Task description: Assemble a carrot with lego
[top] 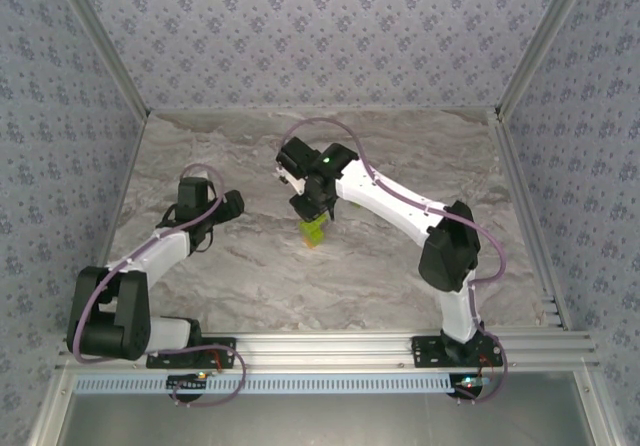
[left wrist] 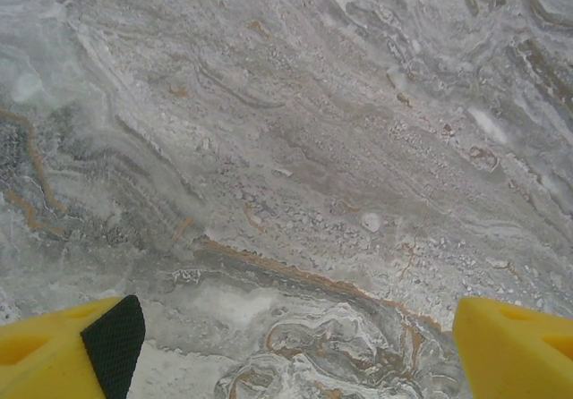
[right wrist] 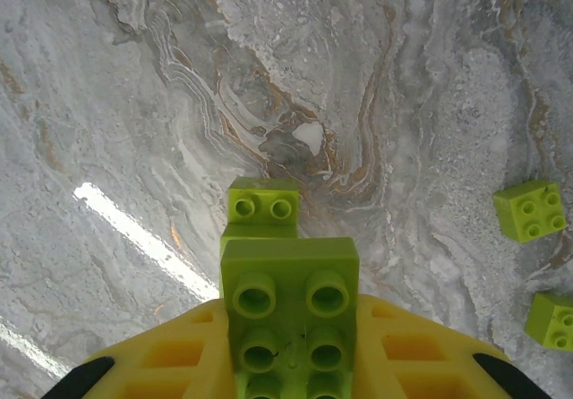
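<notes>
Lime-green over orange: the carrot (top: 313, 234) is at the middle of the counter (top: 400, 296) in the overhead view, right under the right tool (top: 312, 214). The orange shows as a small patch at the build's near edge.

Right wrist view: right tool (right wrist: 288, 359) is clamped on the carrot (right wrist: 288, 296), yellow fingers (right wrist: 170, 363) pressed to both sides of a wide lime-green brick with studs facing the camera. A narrower two-stud green brick juts out beyond it, stepped lower. Orange part is hidden from this angle. Cannot tell whether the build touches the counter (right wrist: 134, 104) or hangs above it.

Two loose lime-green bricks lie on the marble at the right edge of this view: a four-stud brick (right wrist: 530, 209) and, nearer the camera, another one (right wrist: 551, 320) cut off by the frame. Both are well apart from the held build.

Left arm is folded back on the left side of the counter, left tool (top: 236, 206) well apart from the carrot. Left wrist view: left tool (left wrist: 300, 350) stands wide, yellow fingertips (left wrist: 81, 350) at the two bottom corners, one black pad visible, bare grey-and-rust veined marble (left wrist: 313, 148) between them, gripping nothing
</notes>
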You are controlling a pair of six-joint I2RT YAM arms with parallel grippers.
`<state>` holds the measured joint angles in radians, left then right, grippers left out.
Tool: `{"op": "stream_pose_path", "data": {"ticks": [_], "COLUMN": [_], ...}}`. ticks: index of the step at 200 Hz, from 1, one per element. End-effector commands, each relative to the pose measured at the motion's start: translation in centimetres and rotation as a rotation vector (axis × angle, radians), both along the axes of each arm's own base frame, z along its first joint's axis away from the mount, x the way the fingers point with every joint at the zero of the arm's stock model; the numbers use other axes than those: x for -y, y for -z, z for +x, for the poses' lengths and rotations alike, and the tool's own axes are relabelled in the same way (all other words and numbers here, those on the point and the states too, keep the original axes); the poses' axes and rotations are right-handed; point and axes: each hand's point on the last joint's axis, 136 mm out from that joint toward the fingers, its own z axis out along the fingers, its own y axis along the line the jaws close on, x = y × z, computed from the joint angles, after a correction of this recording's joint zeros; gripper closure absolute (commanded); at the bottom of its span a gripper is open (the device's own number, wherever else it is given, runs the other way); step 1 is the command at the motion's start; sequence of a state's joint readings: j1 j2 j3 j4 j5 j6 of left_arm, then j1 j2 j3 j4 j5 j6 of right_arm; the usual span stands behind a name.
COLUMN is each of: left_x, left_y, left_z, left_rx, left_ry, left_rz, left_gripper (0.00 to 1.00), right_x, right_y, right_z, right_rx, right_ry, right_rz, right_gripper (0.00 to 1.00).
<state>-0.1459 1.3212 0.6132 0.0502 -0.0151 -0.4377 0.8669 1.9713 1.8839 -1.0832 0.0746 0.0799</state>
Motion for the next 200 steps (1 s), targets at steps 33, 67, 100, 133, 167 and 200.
{"op": "stream_pose_path", "data": {"ticks": [33,67,100,133,167,200], "left_x": [0.3,0.3,0.3,0.3,0.3,0.3], "left_y": [-1.1,-1.0,-1.0,-1.1,-1.2,-1.1], "left_z": [1.1,1.1,1.1,1.1,1.0,1.0], "left_rx": [0.032,0.03,0.03,0.033,0.033,0.033], "left_ry": [0.008,0.009,0.009,0.008,0.008,0.007], "left_rz": [-0.015,-0.014,-0.016,-0.017,-0.016,-0.016], "left_gripper": [0.09,0.09,0.09,0.09,0.09,0.09], "right_x": [-1.0,-1.2,-0.9,-0.8,-0.5,-0.4], "right_y": [2.1,2.8,3.3,3.5,3.9,4.2], "right_z": [-0.1,-0.4,-0.6,-0.9,-1.2,-1.4], "right_rx": [-0.067,-0.095,-0.108,-0.124,-0.139,-0.155], "right_ry": [-0.048,-0.051,-0.043,-0.041,-0.035,-0.017], "right_rz": [0.024,0.026,0.013,0.005,-0.01,-0.011], "right_gripper": [0.69,0.69,0.69,0.69,0.69,0.68]}}
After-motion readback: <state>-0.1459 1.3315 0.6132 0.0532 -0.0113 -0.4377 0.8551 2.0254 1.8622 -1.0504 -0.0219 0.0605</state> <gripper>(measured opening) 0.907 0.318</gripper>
